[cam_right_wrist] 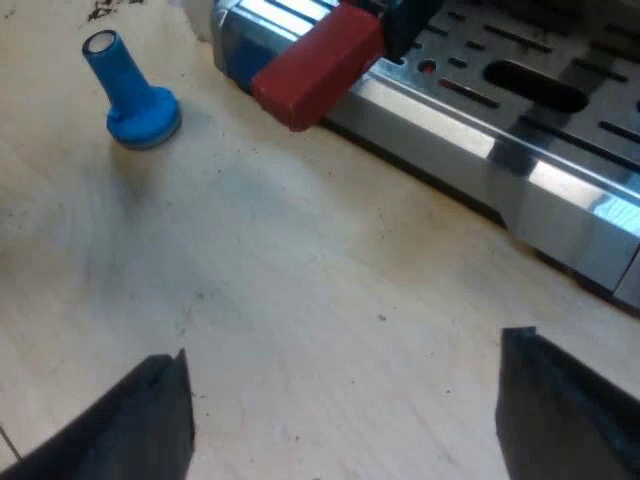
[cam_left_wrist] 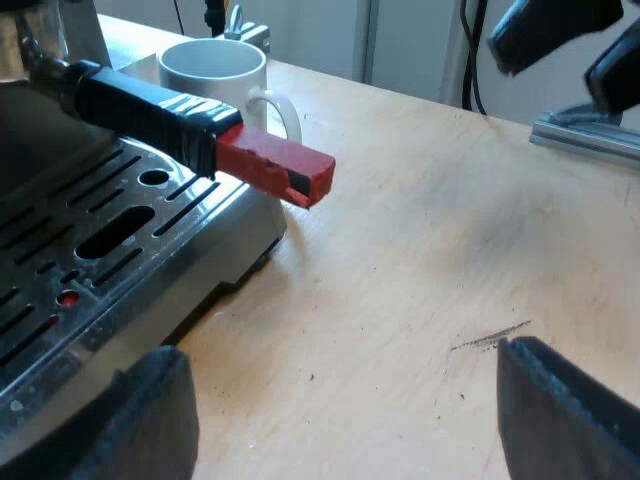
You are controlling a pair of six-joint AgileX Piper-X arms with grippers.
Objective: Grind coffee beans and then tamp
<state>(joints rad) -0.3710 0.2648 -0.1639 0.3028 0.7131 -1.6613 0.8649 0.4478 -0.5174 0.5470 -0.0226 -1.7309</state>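
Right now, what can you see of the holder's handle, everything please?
The holder's handle appears locked into the espresso machine's front, reaching out roughly level over the slotted drip tray and past its edge, above the table. Its body is black, plastic-looking, ribbed where it meets the red end, a squared block with a dark notch at its tip. The white mug stands just beyond it; contact cannot be told. The left gripper and right gripper, both open, hang clear of it.
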